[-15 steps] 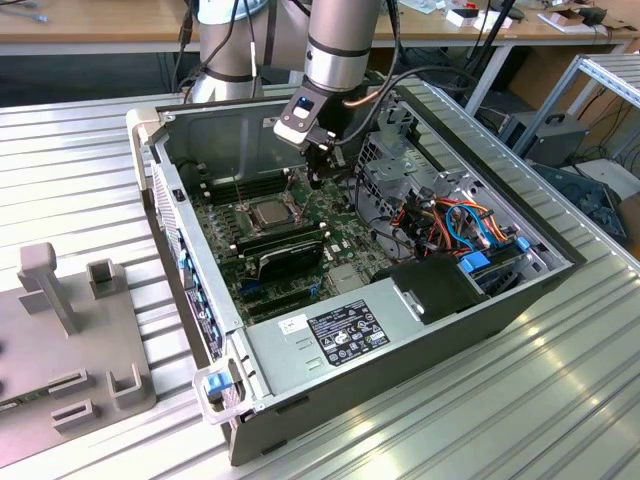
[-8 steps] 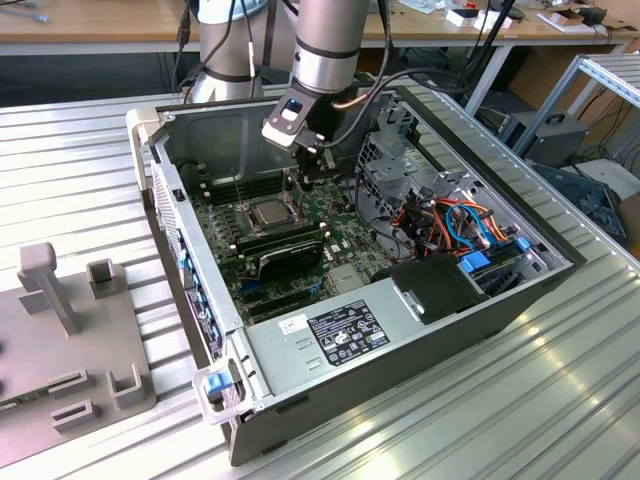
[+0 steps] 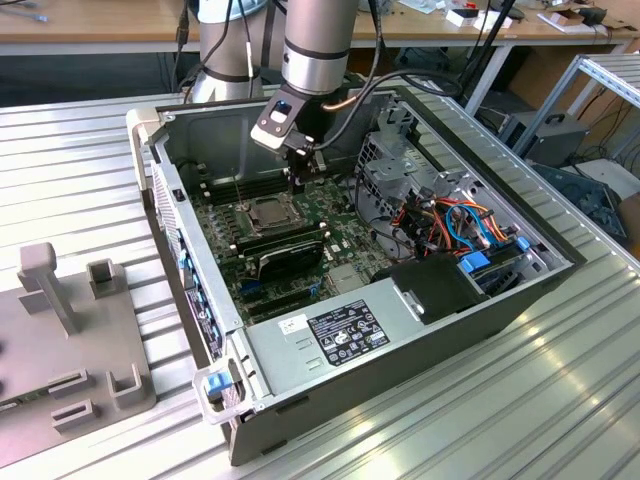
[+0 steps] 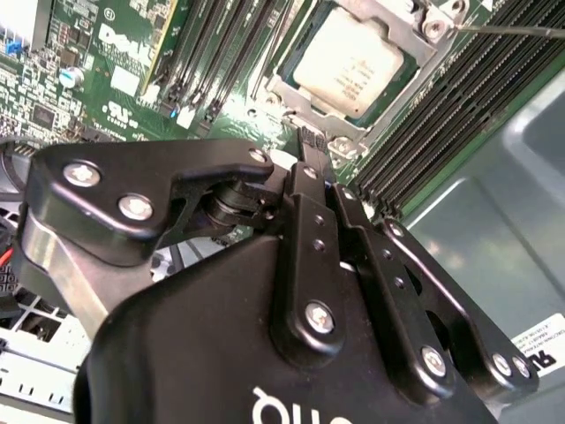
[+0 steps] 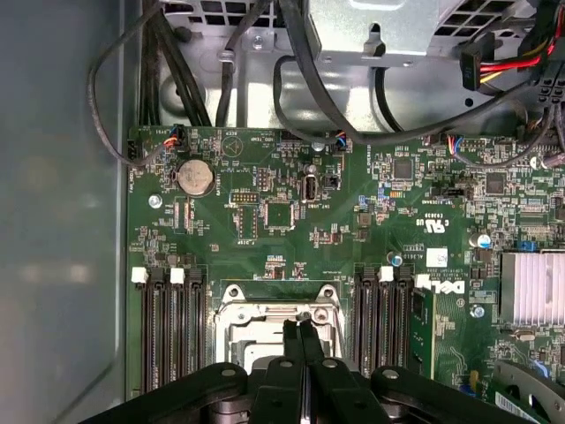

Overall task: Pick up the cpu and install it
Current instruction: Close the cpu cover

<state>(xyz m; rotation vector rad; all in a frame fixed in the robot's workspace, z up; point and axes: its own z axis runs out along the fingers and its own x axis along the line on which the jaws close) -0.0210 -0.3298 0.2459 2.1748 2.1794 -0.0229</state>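
1. A grey stand is sitting on the ribbed metal table, at the exterior view's left and closest to that camera.
2. An open computer box is lying on the table just beside the stand. A silver power box is sitting at its near end.
3. Further in, a long black card is standing on the green board.
4. Just past the card, the cpu is lying flat in its socket. In the second wrist view it is showing its silver top, with a shiny metal frame sitting around it.
5. The gripper is hanging close over the socket. In both wrist views its two black fingers are pressing together, and they are holding nothing.
6. The grey arm is reaching up from the gripper.
7. Far behind, wooden desks are standing.
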